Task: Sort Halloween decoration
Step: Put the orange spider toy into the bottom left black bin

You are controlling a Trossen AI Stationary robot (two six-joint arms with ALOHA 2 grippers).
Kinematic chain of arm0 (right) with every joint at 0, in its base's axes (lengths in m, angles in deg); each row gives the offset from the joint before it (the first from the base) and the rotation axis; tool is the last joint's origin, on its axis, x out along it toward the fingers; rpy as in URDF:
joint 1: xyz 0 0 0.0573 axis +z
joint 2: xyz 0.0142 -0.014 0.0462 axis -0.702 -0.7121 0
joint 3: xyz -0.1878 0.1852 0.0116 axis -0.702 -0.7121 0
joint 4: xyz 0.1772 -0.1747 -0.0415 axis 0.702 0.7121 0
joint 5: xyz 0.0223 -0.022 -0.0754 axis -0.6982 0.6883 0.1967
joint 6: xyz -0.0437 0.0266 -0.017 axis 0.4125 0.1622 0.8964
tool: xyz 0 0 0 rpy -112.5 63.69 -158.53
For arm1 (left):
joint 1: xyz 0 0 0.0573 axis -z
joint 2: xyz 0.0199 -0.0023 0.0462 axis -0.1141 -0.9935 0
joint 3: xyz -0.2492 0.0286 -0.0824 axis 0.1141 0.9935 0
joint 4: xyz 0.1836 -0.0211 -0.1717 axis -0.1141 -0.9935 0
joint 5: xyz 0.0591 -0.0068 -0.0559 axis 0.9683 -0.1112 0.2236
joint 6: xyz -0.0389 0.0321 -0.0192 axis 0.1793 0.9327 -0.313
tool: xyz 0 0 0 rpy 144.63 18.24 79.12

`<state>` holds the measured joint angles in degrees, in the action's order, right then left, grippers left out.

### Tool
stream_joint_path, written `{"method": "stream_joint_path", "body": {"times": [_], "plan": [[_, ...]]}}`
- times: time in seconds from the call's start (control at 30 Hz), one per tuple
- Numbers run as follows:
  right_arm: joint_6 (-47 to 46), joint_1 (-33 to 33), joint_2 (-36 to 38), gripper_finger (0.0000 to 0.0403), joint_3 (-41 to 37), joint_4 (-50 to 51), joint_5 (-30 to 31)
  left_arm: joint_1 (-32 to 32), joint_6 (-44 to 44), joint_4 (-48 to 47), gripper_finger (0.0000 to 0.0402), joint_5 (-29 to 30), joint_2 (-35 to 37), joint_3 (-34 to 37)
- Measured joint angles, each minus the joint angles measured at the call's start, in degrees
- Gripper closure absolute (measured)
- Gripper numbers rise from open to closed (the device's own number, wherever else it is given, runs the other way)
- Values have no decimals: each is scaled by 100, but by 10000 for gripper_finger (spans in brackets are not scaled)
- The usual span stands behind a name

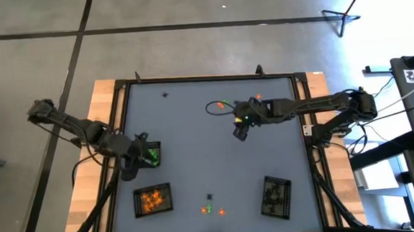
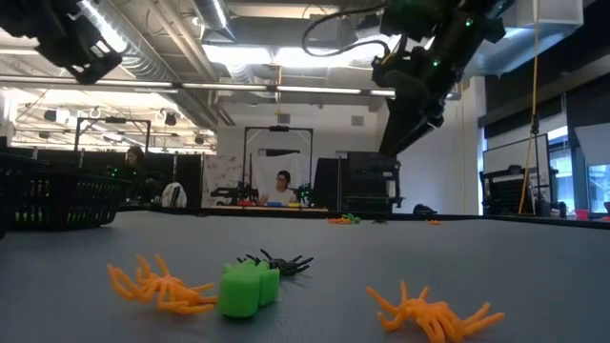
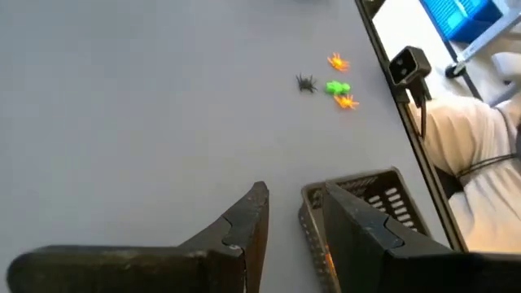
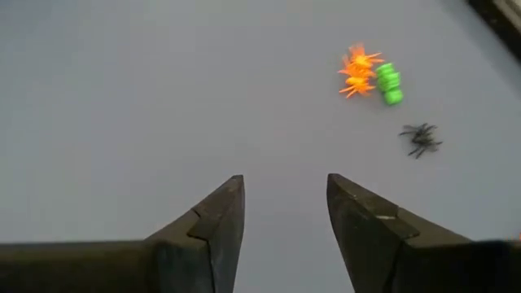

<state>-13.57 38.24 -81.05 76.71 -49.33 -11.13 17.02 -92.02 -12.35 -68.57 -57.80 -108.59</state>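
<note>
right gripper [image 1: 240, 133] empty, fingers apart, lining up on far trinkets [image 4: 370, 72] | left gripper [image 1: 133, 166] released, nothing held, over green tray [image 1: 153, 144]

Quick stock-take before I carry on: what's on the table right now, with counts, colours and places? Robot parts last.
Table: one, grey top with a dark frame.
Mesh trays: three, black. One under the left tool, green pieces inside; one at the near edge, left, orange pieces inside; one at the near edge, right, dark pieces inside.
Near-edge cluster: two orange spiders, one green piece, one black spider.
Far-right loose trinkets: a few, orange and green, by the right arm; exact count unclear.
Small dark trinket: one, far left.
Left tool: open, empty, over the green tray.
Right tool: open, empty, above bare table.
</note>
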Motion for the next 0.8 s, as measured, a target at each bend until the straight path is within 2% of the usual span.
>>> {"method": "stream_joint_path", "body": {"times": [0.13,0.33,0.6,0.8], "plan": [[283,-405,2,228,0,-70,-210,-440,592,-41,294,-364,160,0],[422,-1224,2,228,0,-3,-743,-1005,908,-353,294,-338,170,0],[242,-2137,2,228,0,48,-743,-1370,569,-519,294,-653,131,0],[225,-2725,-373,228,2,299,-733,-1383,290,-513,294,-673,133,0]]}}
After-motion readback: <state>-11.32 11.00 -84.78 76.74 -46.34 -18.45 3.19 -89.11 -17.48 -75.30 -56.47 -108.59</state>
